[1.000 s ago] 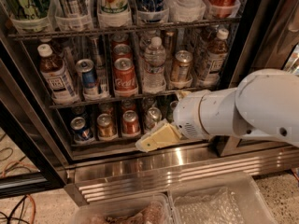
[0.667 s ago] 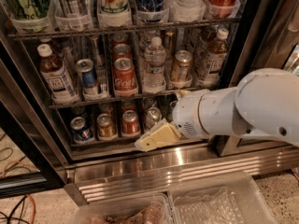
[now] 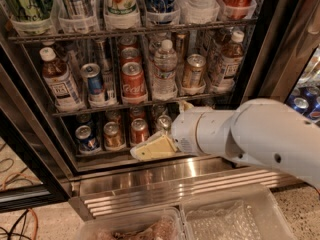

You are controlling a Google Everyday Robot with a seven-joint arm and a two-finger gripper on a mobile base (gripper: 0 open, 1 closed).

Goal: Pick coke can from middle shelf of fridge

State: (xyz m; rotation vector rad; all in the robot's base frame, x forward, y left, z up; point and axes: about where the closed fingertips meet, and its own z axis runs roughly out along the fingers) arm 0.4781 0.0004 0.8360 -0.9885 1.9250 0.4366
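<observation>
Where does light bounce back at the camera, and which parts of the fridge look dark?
Camera view: glare streaks the steel base just below the claw; the coke can on the middle shelf is evenly lit; the lower cans, beside the claw, sit dimmer, in shade.

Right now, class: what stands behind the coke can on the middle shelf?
Behind the coke can, two more red cans queue along the middle shelf; anything deeper is hidden. The gripper hangs lower, before the bottom rack.
</observation>
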